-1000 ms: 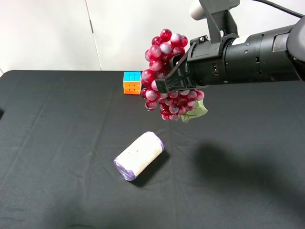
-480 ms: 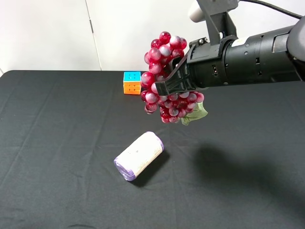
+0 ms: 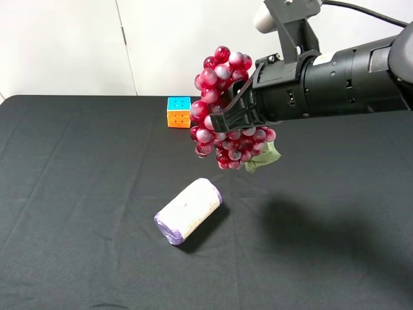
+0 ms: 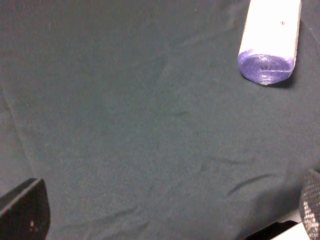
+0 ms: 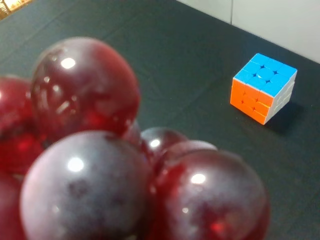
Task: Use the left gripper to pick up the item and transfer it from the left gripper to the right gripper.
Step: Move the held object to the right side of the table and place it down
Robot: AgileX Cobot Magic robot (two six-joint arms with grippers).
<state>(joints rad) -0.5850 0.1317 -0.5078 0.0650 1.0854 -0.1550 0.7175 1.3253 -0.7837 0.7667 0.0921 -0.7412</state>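
The item, a bunch of glossy dark-red grapes with a small green leaf, hangs in the air above the far middle of the table. My right gripper, on its thick black arm, is shut on the bunch about halfway along its length. In the right wrist view the grapes fill most of the picture and hide the fingers. My left gripper does not show in the high view. Its wrist view has one fingertip in each lower corner, wide apart, open and empty above the black cloth.
A white roll with purple ends lies on the black tablecloth near the middle. A colourful puzzle cube stands at the back, left of the grapes. A white wall runs behind the table.
The right arm has tilted slightly, so the held bunch sits a touch lower. The grip is the same. The roll and the cube have not moved.
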